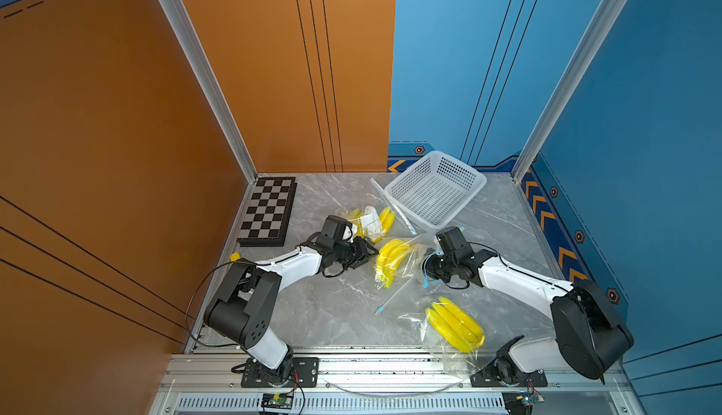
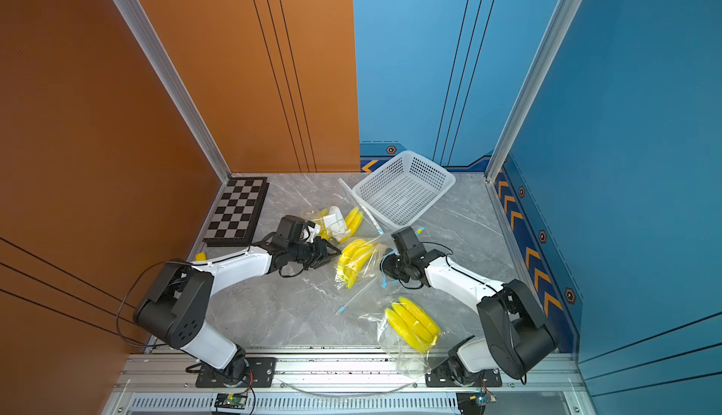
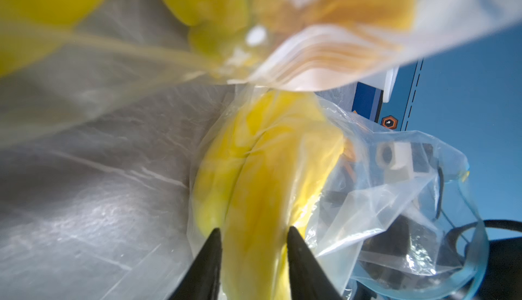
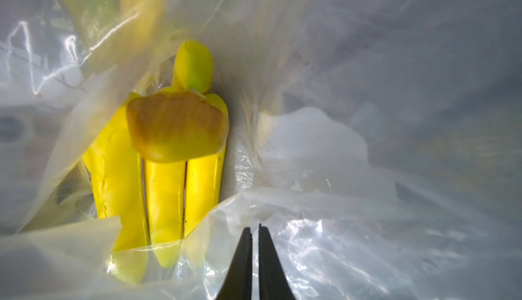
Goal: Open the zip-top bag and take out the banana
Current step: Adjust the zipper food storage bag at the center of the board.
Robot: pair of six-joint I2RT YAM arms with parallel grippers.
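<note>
With the right end effector (image 4: pixel 255 226) clenched on the mouth of the bag (image 3: pixel 395 188), confirm that the left end effector (image 3: pixel 253 229), jaws astride the banana (image 1: pixel 390 257) inside the bag on the worktop (image 1: pixel 332 311) (grip cannot be told), clamps fruit alone before withdrawing.

A white perforated basket (image 1: pixel 461 175) (image 2: pixel 429 173), seen in both top views, sits on the grey marble tabletop (image 1: pixel 332 311) just beyond the right jaws, near the blue back wall (image 1: pixel 449 61). A folded black-and-grey chessboard (image 1: pixel 269 210) lies flat, well outward of the left jaws, against the orange wall (image 1: pixel 97 120)
</note>
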